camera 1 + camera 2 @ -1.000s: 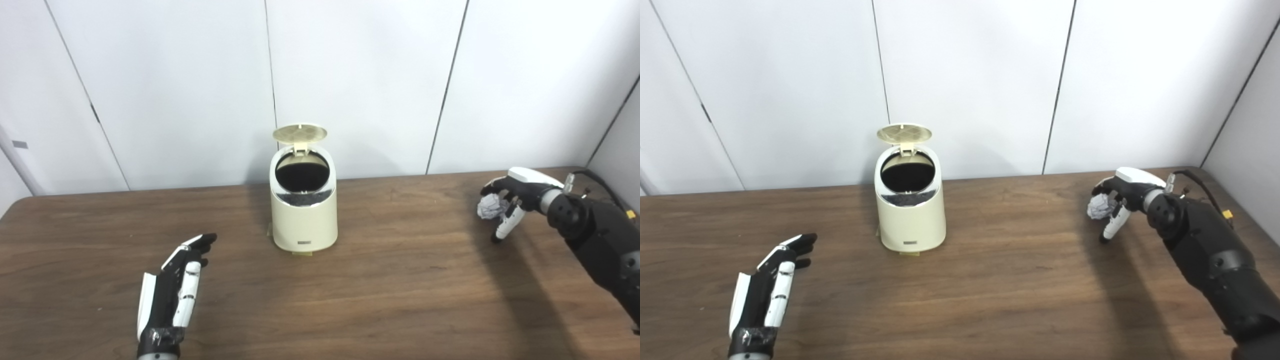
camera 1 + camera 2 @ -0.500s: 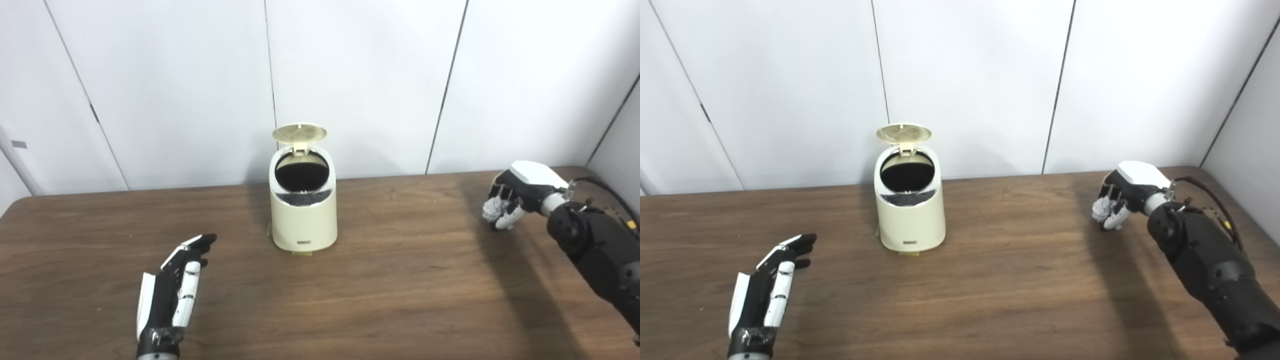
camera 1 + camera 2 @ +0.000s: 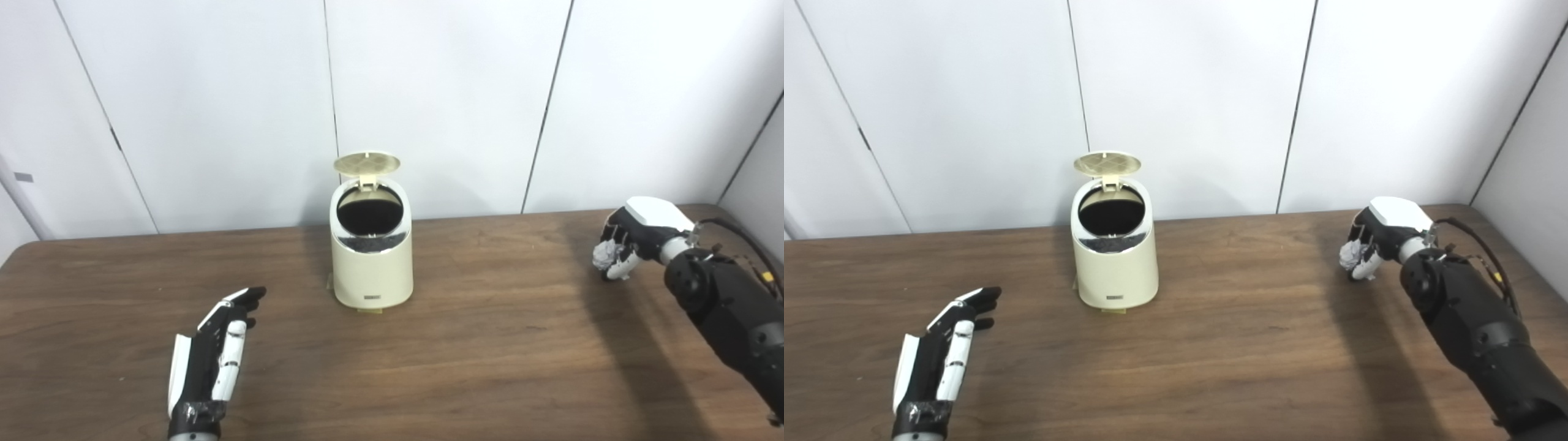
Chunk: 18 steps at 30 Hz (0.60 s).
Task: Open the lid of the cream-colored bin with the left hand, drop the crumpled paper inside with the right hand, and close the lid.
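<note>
Left eye view is giving me the scene: the cream-colored bin (image 3: 371,254) is standing on the table (image 3: 490,367) with its lid (image 3: 367,162) tipped up behind the dark opening, so the way in is free. I am judging the main risk to be the paper itself. The crumpled paper (image 3: 604,253) is sitting far to the right of the bin, and the right hand (image 3: 631,236) is curling its fingers (image 3: 620,267) around it from above. The ball is light and is showing below the fingers, so the hold may be only partial; I am thinking it could slip out while I am carrying it toward the bin. I am also expecting that a low approach could knock the bin or push the raised lid down before the drop. I cannot tell if the ball is touching the table or is just above it. The left hand (image 3: 211,355) is lying in front of the bin and to its left, well apart from it, fingers stretched out and holding nothing.
</note>
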Motion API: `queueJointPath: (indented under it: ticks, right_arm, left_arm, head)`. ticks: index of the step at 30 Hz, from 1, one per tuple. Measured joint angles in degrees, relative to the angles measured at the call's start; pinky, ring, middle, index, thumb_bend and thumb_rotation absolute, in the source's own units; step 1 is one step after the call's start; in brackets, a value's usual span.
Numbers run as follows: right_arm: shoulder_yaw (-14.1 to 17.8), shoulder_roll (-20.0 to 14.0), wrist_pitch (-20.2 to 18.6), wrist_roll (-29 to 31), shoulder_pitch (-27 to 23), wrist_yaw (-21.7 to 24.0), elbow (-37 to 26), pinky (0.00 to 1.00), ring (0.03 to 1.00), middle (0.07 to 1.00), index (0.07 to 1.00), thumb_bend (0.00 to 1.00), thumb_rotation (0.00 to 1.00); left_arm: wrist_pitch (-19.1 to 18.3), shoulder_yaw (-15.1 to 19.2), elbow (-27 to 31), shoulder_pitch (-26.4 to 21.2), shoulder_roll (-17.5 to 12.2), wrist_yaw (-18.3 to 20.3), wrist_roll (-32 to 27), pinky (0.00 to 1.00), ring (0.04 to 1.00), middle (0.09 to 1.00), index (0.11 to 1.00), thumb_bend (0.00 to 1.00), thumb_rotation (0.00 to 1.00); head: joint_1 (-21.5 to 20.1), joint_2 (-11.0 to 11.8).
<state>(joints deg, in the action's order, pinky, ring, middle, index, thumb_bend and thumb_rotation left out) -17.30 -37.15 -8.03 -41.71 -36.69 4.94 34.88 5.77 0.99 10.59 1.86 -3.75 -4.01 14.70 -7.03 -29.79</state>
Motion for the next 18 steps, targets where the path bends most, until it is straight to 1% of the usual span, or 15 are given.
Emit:
queueJointPath:
  ticks: [2,3,4,7,8,9,11,15,18]
  right_arm:
    - [0.53,-0.1,-0.14,0.13,1.91,0.17,-4.21,0.46,0.537,0.51,0.482,0.53,0.0]
    - [0.62,-0.07,-0.3,0.19,2.74,0.4,-6.94,0.43,0.507,0.469,0.489,0.53,0.0]
    - [0.77,-0.02,-0.52,0.25,3.58,0.73,-9.45,0.42,0.499,0.465,0.488,0.53,0.0]
    - [1.69,0.16,-0.77,0.53,5.35,1.56,-15.57,0.39,0.472,0.47,0.485,0.53,0.0]
    - [1.97,0.17,-0.61,0.51,5.7,1.57,-17.42,0.4,0.486,0.503,0.482,0.53,0.0]
    - [2.01,0.15,-0.38,0.34,5.81,1.64,-18.76,0.4,0.485,0.52,0.48,0.52,0.0]
    - [2.18,-0.03,-0.11,-0.2,6.18,2.23,-22.49,0.43,0.516,0.55,0.47,0.52,0.0]
    - [2.32,-0.13,0.58,-0.57,6.51,4.99,-31.9,0.42,0.477,0.517,0.478,0.53,0.0]
    - [2.79,-0.1,1.41,-1.16,6.54,6.72,-36.97,0.43,0.491,0.537,0.463,0.52,0.0]
  left_arm:
    - [0.0,0.0,0.0,0.03,0.01,-0.03,0.14,0.73,0.795,0.796,0.779,0.33,0.96]
    - [0.0,0.01,-0.01,0.04,0.01,-0.06,0.18,0.73,0.799,0.797,0.781,0.34,0.96]
    - [0.0,-0.01,-0.01,0.02,0.03,-0.06,0.22,0.73,0.799,0.797,0.781,0.34,0.97]
    - [0.0,-0.06,-0.01,0.02,0.23,-0.07,0.79,0.73,0.801,0.799,0.782,0.35,0.97]
    - [0.0,-0.02,-0.02,0.04,0.26,-0.07,0.85,0.74,0.802,0.799,0.782,0.35,0.96]
    - [0.0,0.0,-0.02,0.03,0.26,-0.08,0.9,0.73,0.801,0.798,0.781,0.35,0.97]
    - [0.0,0.02,-0.04,0.03,0.34,-0.12,1.08,0.73,0.799,0.795,0.779,0.35,0.97]
    - [0.04,-0.02,-0.26,-0.01,0.52,-0.19,1.19,0.72,0.791,0.79,0.773,0.35,0.96]
    - [0.04,-0.01,-0.31,-0.06,0.64,-0.23,1.18,0.72,0.79,0.79,0.775,0.36,0.96]
  head:
    - [0.0,-0.09]
    - [0.09,0.0]
    - [0.09,0.0]
    - [0.0,0.09]
    - [-0.09,0.09]
    - [-0.17,0.17]
    - [-0.09,0.17]
    - [0.0,0.26]
    - [0.0,0.17]
